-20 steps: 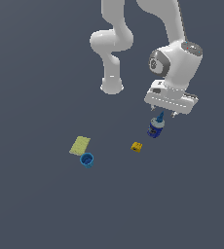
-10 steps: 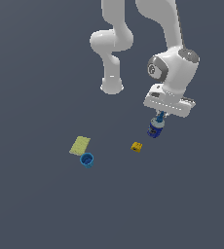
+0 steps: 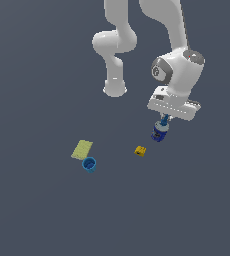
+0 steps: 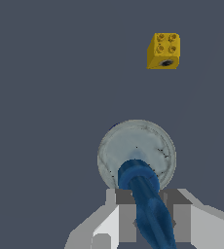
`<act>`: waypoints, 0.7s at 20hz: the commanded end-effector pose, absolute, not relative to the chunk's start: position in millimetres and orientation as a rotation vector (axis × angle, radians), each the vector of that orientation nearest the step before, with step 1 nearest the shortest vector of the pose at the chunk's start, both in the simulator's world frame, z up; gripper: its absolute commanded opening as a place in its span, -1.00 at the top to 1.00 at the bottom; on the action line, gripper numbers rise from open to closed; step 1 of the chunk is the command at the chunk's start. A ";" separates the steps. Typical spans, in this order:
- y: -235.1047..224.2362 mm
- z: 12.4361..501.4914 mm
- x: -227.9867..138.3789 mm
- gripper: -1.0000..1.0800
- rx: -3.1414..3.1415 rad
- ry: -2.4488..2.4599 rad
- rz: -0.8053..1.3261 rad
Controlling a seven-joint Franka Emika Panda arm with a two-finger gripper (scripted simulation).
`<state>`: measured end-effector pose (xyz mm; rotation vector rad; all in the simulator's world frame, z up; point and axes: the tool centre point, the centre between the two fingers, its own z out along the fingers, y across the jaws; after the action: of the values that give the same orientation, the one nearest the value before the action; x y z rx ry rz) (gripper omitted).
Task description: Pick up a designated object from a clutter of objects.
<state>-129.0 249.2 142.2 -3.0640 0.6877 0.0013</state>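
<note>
Your gripper point(image 4: 148, 221) pinches the slim bright-blue pointed piece point(image 4: 145, 202) directly above the dark blue grey-topped can point(image 4: 136, 154), so if you tilt or loosen, it could slip and topple that can.

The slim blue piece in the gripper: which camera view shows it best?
The wrist view. There the slim blue piece fills the foreground between the gripper fingers, over the can's grey top. The exterior view shows only a small blue sliver under the hand.
</note>
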 end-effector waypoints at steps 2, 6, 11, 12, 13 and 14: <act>247.9 145.2 -129.2 1.00 -3.064 0.688 0.001; 243.6 155.2 -129.8 1.00 -3.064 0.688 0.001; 234.3 177.5 -131.4 1.00 -3.062 0.687 0.003; 231.9 183.3 -131.8 1.00 -3.062 0.686 0.003; 229.3 189.6 -132.2 1.00 -3.062 0.686 0.004; 226.5 196.3 -132.7 1.00 -3.061 0.686 0.004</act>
<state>-132.0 230.3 186.6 -3.0626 0.6864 0.0038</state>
